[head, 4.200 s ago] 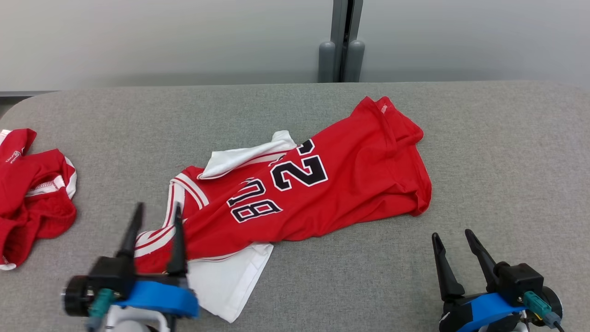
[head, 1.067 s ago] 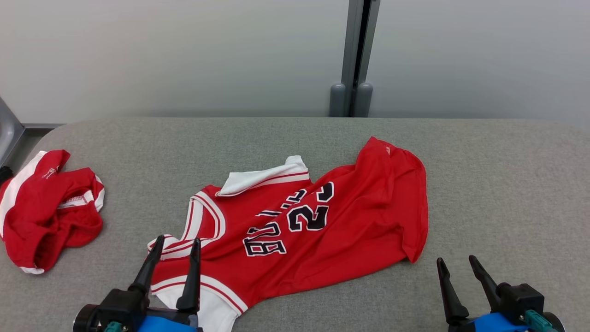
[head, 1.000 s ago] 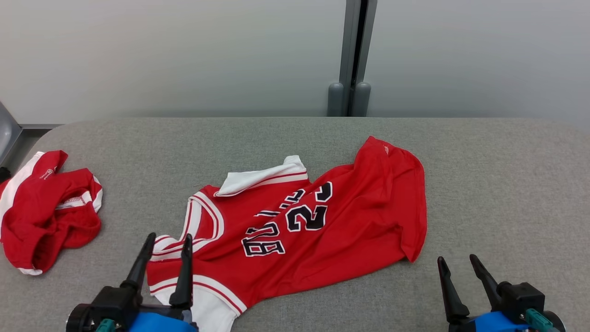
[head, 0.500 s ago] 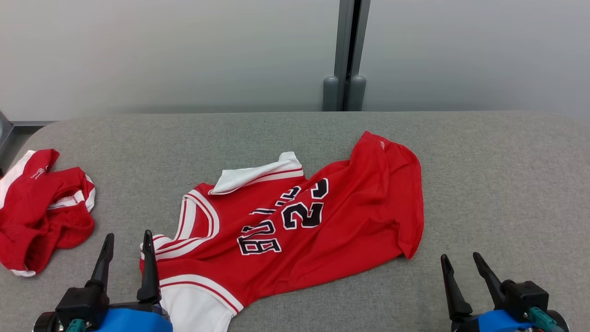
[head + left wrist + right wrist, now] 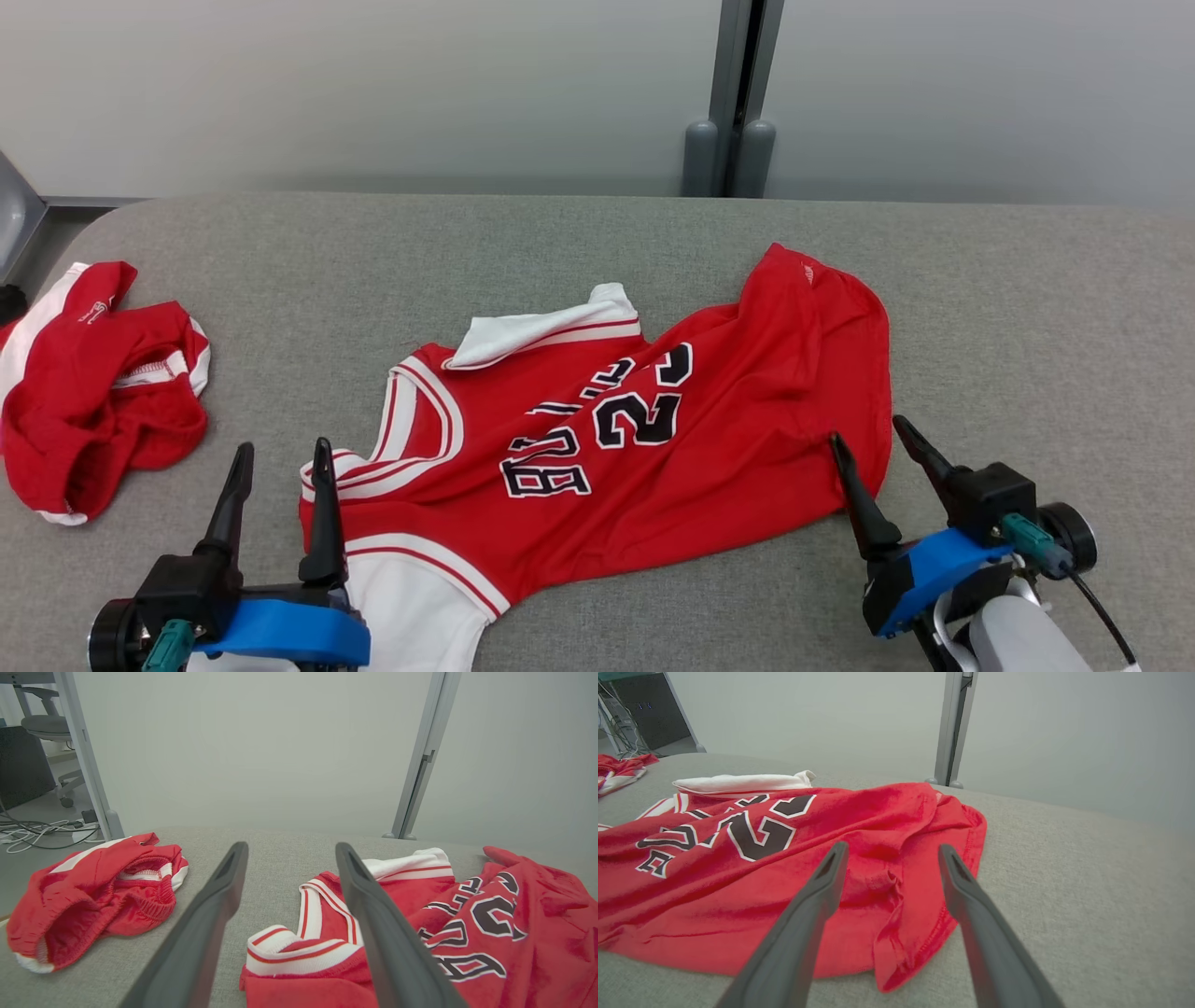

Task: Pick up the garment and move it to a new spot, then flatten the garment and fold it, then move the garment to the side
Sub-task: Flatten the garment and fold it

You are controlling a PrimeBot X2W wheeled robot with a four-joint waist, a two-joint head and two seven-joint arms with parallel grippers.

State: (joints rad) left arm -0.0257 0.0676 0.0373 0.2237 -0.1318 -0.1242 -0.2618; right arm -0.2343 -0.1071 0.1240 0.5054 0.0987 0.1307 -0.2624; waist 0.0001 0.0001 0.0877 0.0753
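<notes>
The garment is a red jersey with white trim and black number 23, lying rumpled across the middle of the grey table; it is also seen in the left wrist view and the right wrist view. My left gripper stands open at the lower left, its right finger over the jersey's shoulder strap, holding nothing. My right gripper is open at the lower right, fingers straddling the jersey's folded hem corner from just above.
A second crumpled red and white garment lies at the table's left end, also in the left wrist view. A pale wall with a grey post runs behind the table. Bare grey cloth extends to the right of the jersey.
My right gripper has moved forward and left to the jersey's hem corner. The left gripper has shifted slightly beside the shoulder strap. The head camera has moved a little.
</notes>
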